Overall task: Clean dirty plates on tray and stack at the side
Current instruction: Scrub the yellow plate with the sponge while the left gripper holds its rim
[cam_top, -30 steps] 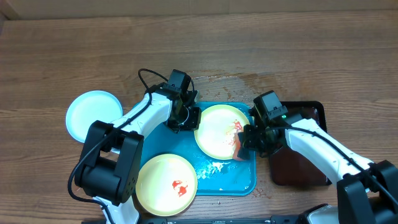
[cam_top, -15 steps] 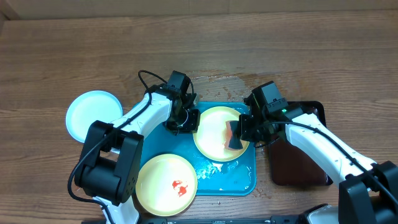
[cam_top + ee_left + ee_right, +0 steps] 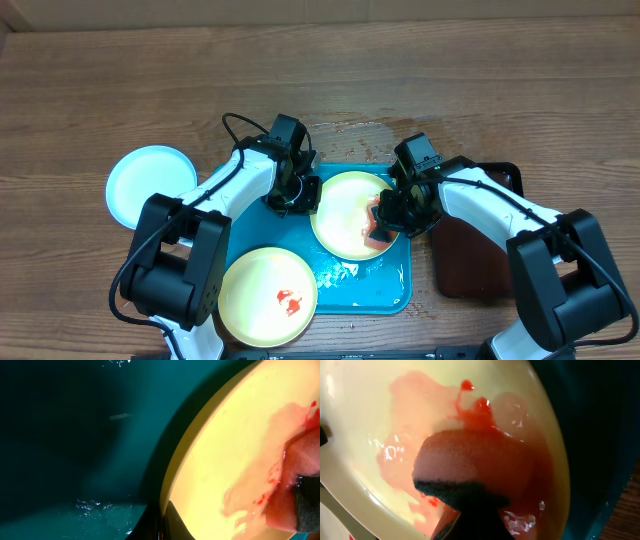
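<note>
Overhead, nearest the arms' bases, the near yellow plate (image 3: pixel 262 290) lies over the front-left corner of the turquoise tray (image 3: pixel 390 285), with a small red sauce blot just right of its middle. Beyond it, water droplets glisten on the tray's bare floor. The far yellow plate (image 3: pixel 345 205) sits in the tray's back half and holds a pink-red smear on its right side. The right gripper (image 3: pixel 385 220) is clamped on a sponge (image 3: pixel 376 235), stained pink above a dark scouring layer, and presses it onto that smear. The right wrist view shows thin red wash and water beads around it. The left gripper (image 3: pixel 300 193) is pinched narrow on the same plate's left rim, which sits between its fingertips in the left wrist view. Just beside the turquoise tray on the right, a dark brown-red tray (image 3: pixel 470 275) lies under the right arm. Well to the left, a pale blue-white plate (image 3: pixel 148 185) rests on the wooden table (image 3: pixel 100 80), its face an even pale colour. Farthest back, a wet patch (image 3: pixel 365 130) darkens the wood.
</note>
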